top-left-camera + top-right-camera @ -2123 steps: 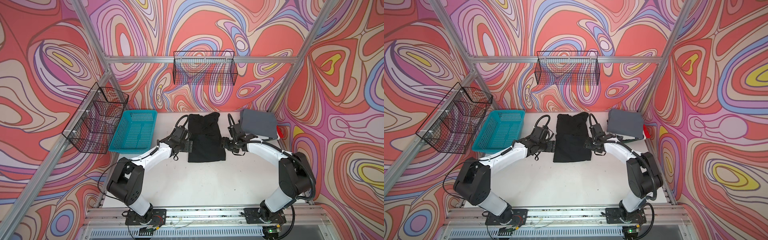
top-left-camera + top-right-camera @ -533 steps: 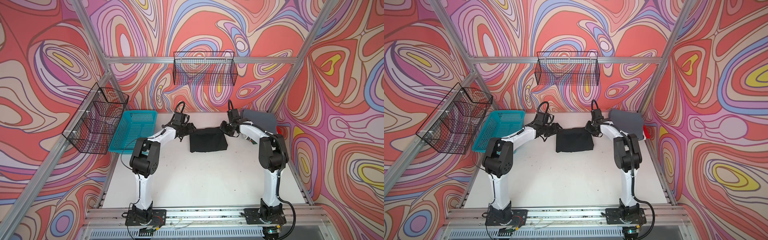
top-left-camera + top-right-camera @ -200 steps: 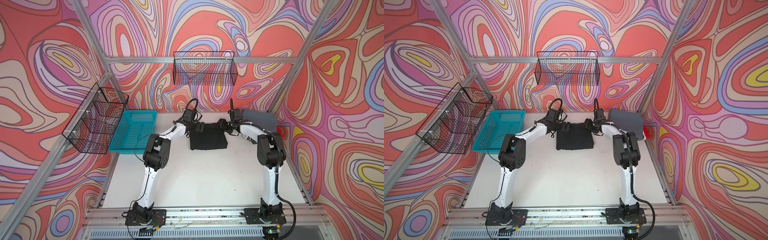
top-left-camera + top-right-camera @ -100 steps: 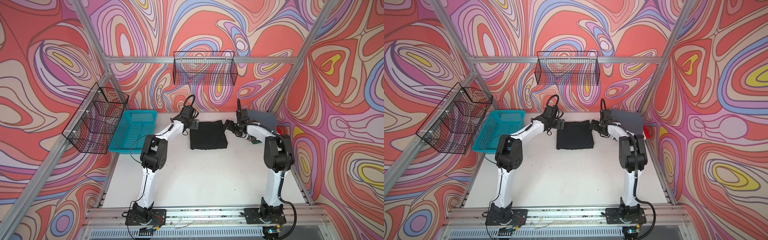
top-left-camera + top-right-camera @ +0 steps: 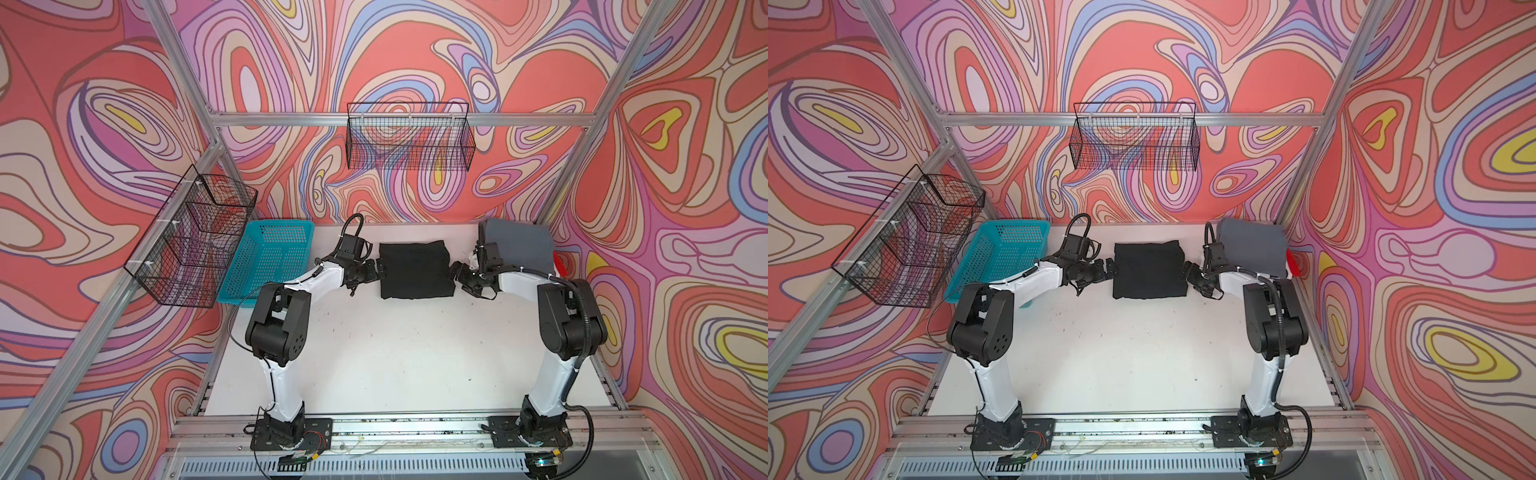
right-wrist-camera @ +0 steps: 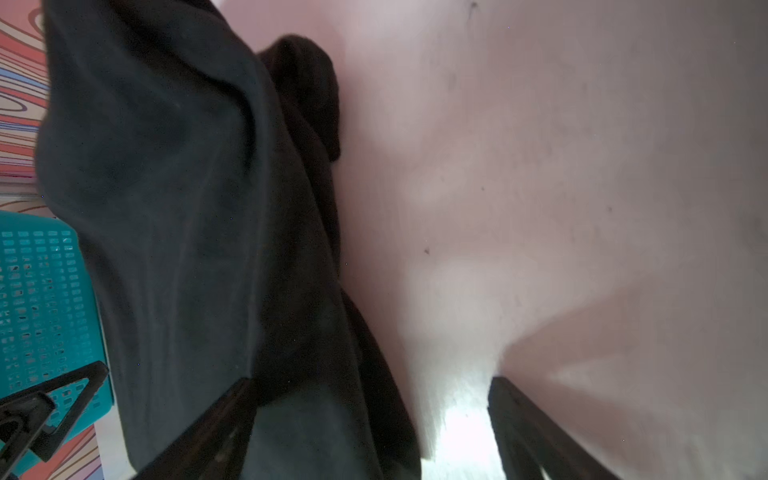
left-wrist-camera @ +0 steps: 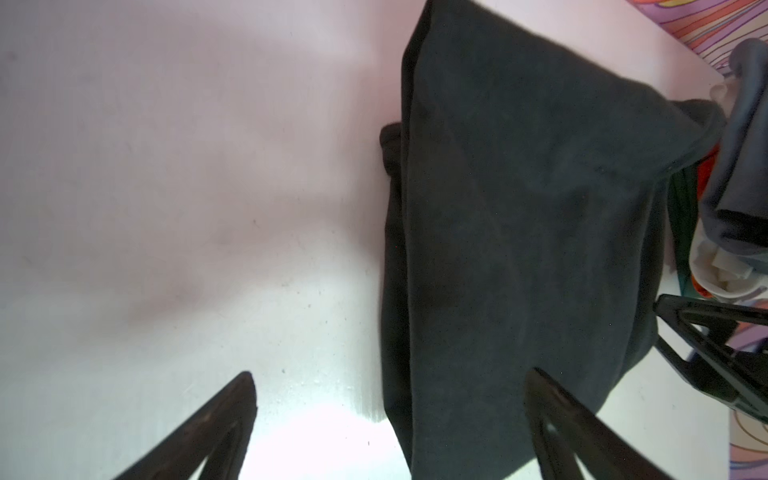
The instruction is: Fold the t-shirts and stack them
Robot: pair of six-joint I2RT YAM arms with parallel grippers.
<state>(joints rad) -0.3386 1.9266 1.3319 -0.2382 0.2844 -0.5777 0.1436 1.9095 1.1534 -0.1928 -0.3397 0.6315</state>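
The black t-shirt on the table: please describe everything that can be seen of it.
The black t-shirt is plain, soft, matte cloth, folded into a roughly square packet. Its layered edges show in the wrist views. It lies flat on the white table, near the back, beside the grey-topped stack. The open left gripper and the open right gripper stand at its two side edges; neither grips it.
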